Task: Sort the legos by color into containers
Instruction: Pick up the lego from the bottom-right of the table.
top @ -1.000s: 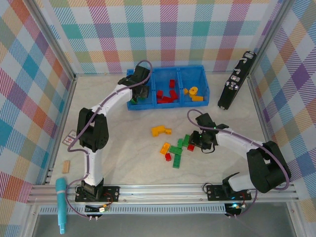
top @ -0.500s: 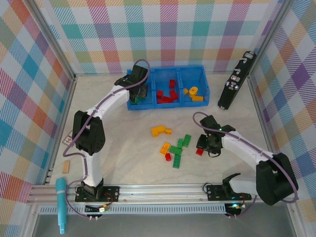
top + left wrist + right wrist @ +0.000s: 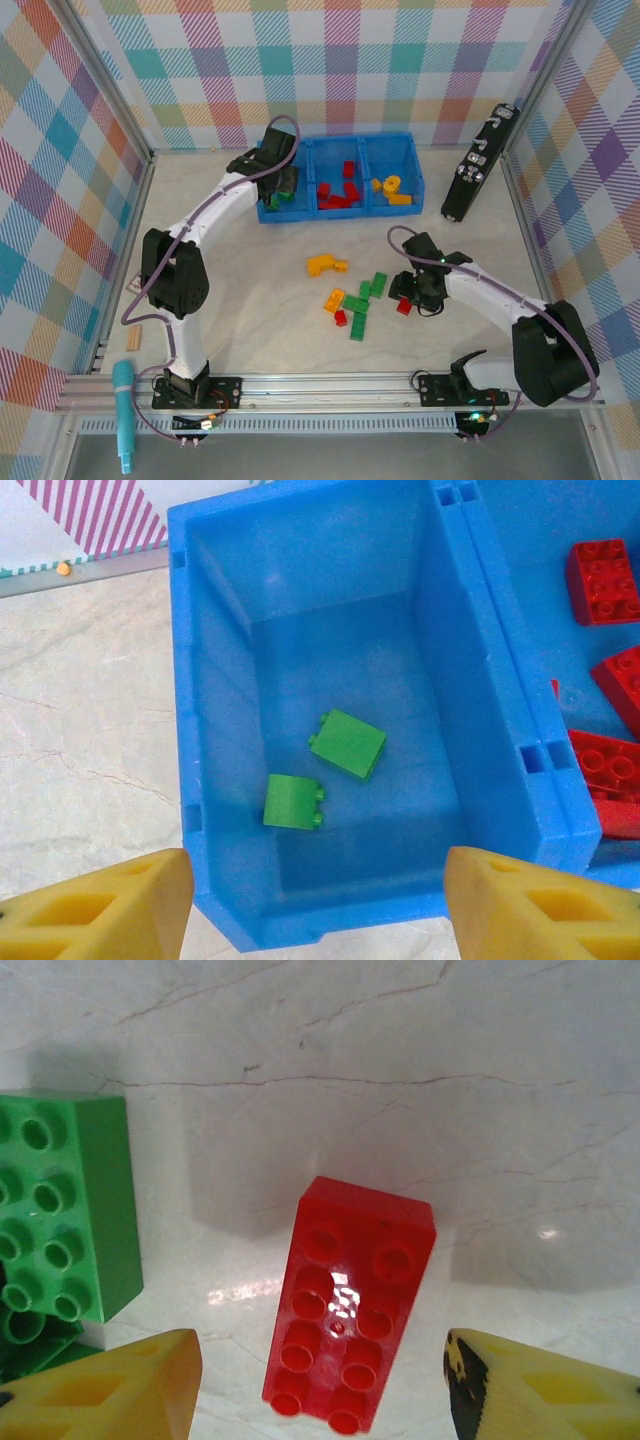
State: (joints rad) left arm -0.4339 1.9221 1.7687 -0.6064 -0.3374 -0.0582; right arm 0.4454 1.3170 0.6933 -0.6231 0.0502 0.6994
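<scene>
**Both claws wide, red brick lying free**

The left claw (image 3: 320,905) hangs over the leftmost compartment of the blue plastic tray (image 3: 345,214), its wedge-shaped yellow fingertips (image 3: 110,905) spread wide and empty. Two smooth green bricks (image 3: 347,742) lie on that compartment's floor. Well in front of the tray, on the pale veined tabletop (image 3: 250,280), the right claw (image 3: 322,1385) stands open astride a glossy rectangular red brick (image 3: 350,1300), studs up, with a gap at each fingertip
</scene>
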